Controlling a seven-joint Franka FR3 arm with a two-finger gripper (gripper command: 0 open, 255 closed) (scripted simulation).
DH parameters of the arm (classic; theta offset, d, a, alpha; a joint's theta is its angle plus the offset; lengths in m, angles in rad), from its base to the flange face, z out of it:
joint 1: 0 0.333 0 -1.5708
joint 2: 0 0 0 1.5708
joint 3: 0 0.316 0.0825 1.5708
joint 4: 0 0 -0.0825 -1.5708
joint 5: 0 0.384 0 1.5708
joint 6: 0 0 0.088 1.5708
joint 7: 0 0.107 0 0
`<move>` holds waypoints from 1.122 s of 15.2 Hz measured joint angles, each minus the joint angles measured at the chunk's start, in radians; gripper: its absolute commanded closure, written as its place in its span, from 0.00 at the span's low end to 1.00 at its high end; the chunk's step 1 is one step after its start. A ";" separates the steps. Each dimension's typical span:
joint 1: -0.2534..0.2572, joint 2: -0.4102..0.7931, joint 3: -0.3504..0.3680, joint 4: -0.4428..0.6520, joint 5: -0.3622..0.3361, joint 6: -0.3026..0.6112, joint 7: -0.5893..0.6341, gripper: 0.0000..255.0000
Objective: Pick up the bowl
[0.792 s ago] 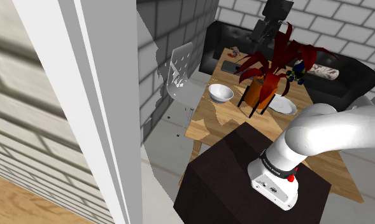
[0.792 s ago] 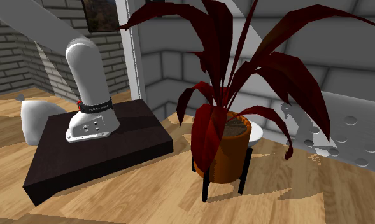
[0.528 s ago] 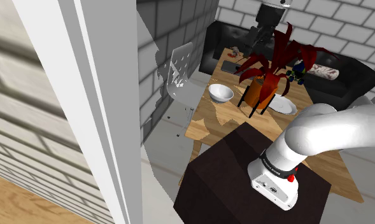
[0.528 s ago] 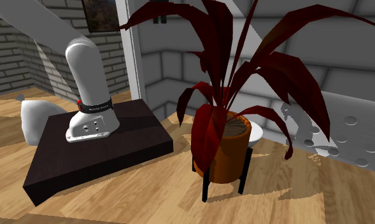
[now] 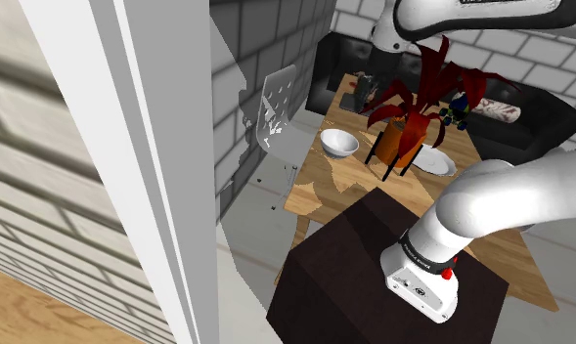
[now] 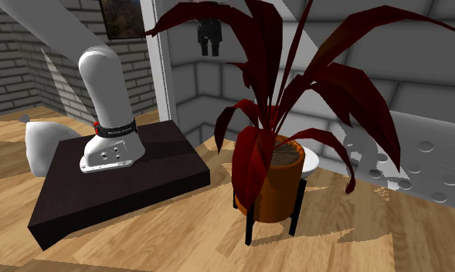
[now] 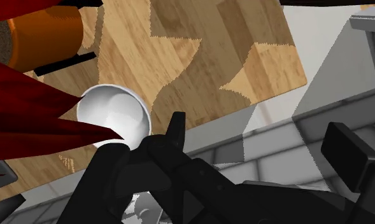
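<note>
The white bowl (image 5: 339, 144) stands on the wooden table (image 5: 325, 191), close to the edge on the shoulder view's left, beside a red-leaved plant. In the second exterior view the bowl (image 6: 311, 160) peeks out from behind the orange pot. My black gripper (image 5: 363, 89) hangs open in the air over the table's far end, beyond the bowl and well above it. In the second exterior view the gripper (image 6: 209, 51) points down with its fingers apart and nothing between them. In the wrist view the bowl (image 7: 113, 115) lies below, off to the side of the open gripper (image 7: 262, 143).
A red-leaved plant (image 5: 401, 132) in an orange pot on a black stand rises right beside the bowl. A white plate (image 5: 434, 160) lies past it. A pale chair (image 5: 276, 104) stands at the table's edge, a dark sofa (image 5: 535, 122) behind. The arm's dark stand (image 5: 364, 279) abuts the table.
The arm has swung in across the top of the shoulder view. The gripper has come down from the second exterior view's top edge and moved closer to the bowl. The bowl has not moved.
</note>
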 measured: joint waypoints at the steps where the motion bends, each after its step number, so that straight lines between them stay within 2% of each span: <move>1: -0.005 0.027 -0.002 -0.012 -0.012 0.040 0.002 0.00; 10: -0.063 0.297 -0.013 -0.058 -0.139 0.365 0.055 0.00; 17: -0.114 0.569 -0.023 0.008 -0.276 0.577 0.144 0.00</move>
